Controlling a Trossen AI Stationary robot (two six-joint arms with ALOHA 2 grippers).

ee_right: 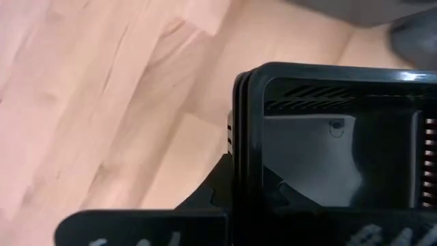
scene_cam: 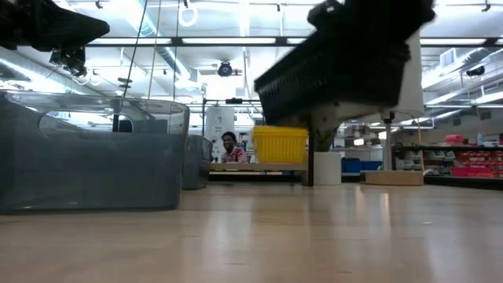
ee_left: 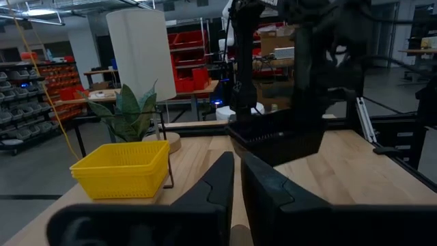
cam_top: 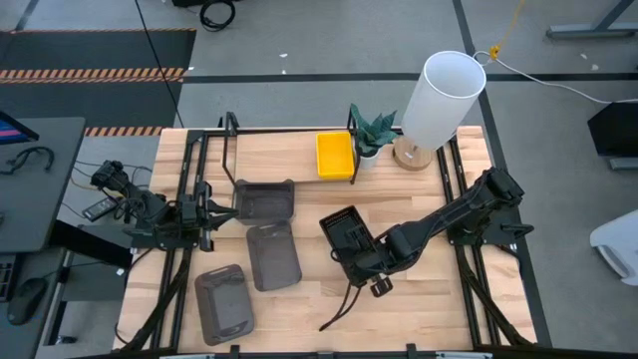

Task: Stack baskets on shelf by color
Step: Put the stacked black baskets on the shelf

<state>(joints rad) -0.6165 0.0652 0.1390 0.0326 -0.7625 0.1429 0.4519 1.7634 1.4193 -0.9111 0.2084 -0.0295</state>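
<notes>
My right gripper (cam_top: 371, 261) is shut on a black basket (cam_top: 346, 231), whose rim shows several nested edges; it hangs above the table's middle (scene_cam: 338, 63). A yellow basket (cam_top: 335, 155) rests by its bottom on the right end of the shelf (cam_top: 279, 150) and also shows in the left wrist view (ee_left: 123, 167). Three grey translucent baskets lie on the table: one by the shelf (cam_top: 264, 199), one nearer (cam_top: 272, 255), one near the front edge (cam_top: 221, 304). My left gripper (cam_top: 207, 214) waits shut at the table's left (ee_left: 237, 181). My right gripper holds the black basket by one end wall (ee_right: 244, 154), one finger (ee_right: 218, 181) outside and the other inside the hollow. It comes from the table's right and slightly far side, slanting down. The basket is lifted clear of the table and tilted.
A white cylindrical lamp (cam_top: 444, 100) and a small potted plant (cam_top: 371, 135) stand at the far right, beside the shelf's end. A grey basket (scene_cam: 86, 157) stands close in the low view. A person (scene_cam: 229, 148) sits in the room beyond. Bare wood lies below the lifted basket.
</notes>
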